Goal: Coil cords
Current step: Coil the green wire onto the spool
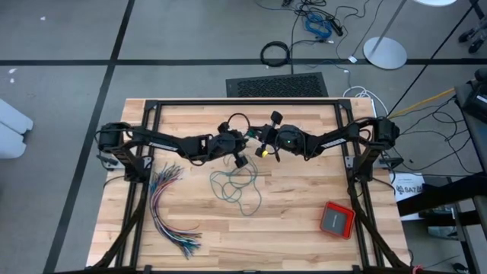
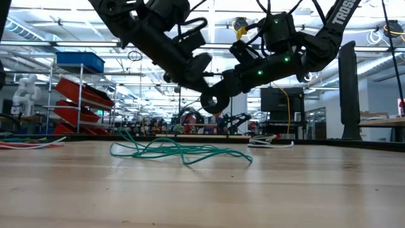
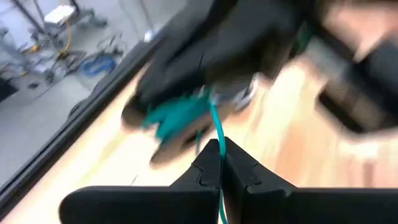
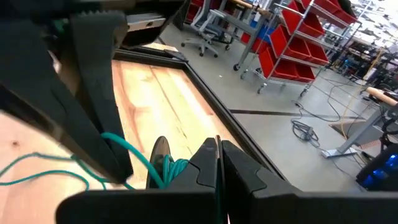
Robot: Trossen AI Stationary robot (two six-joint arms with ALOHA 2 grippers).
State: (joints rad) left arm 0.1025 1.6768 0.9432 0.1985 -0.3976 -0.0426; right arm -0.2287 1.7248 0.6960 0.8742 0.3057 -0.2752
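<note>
1. Left gripper (image 3: 219,163) and right gripper (image 4: 219,163), both clenched on the thin teal-green flexible cord (image 1: 237,185), hover mid-table; rest lies loose at 6 o'clock.
2. Risk: pulling apart snaps grip, cord slips.
3. Loose loops may knot w/ uneven tension.

Multicoloured wire bundle (image 1: 169,209) left on table (image 1: 304,228); red box (image 1: 336,219) right.

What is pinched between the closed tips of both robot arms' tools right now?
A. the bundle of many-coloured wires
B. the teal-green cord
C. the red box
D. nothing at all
B: each wrist view shows the teal-green cord running into the shut left tool and right tool.
</note>
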